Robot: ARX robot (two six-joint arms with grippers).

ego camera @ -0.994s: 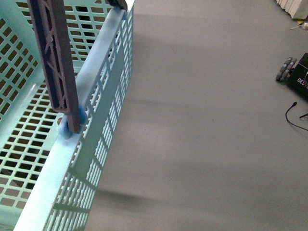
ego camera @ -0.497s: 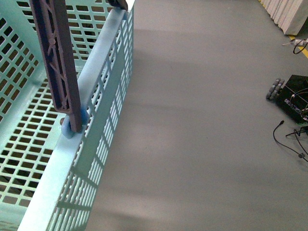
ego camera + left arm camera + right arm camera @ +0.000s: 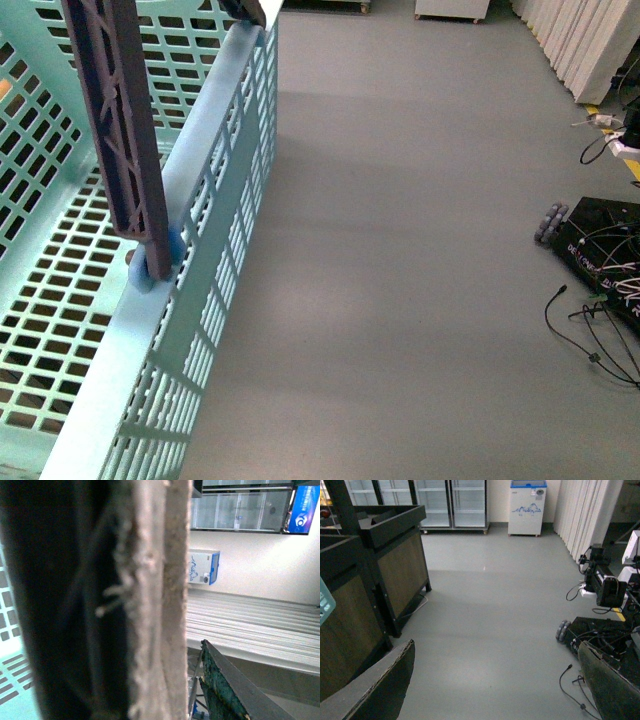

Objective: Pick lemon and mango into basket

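Only a bit of one fruit shows, in the basket, so the step in hand is prob. finding the other. Get it in the front view before committing an arm.

The pale turquoise slotted plastic basket (image 3: 200, 150) is carried at the robot's left above the grey floor (image 3: 420, 250). Its brown-grey lattice handle (image 3: 115, 130) stands up over the near rim, and the part of the inside that shows is bare but for a bit of orange-yellow fruit at the far left edge.

Tips for the pick:
- Take the fruit across its short side.
- Come in over the rim clear of that handle.
- Let go low so nothing bounces.

Right gripper (image 3: 496, 645): spread wide w/ nothing btwn its fingers, only floor beyond.

Left gripper: only one dark green finger (image 3: 225, 685) shows. A blurred dark-and-whitish thing right against the lens hides the rest, so can't tell how wide it is or whether it has hold of anything.
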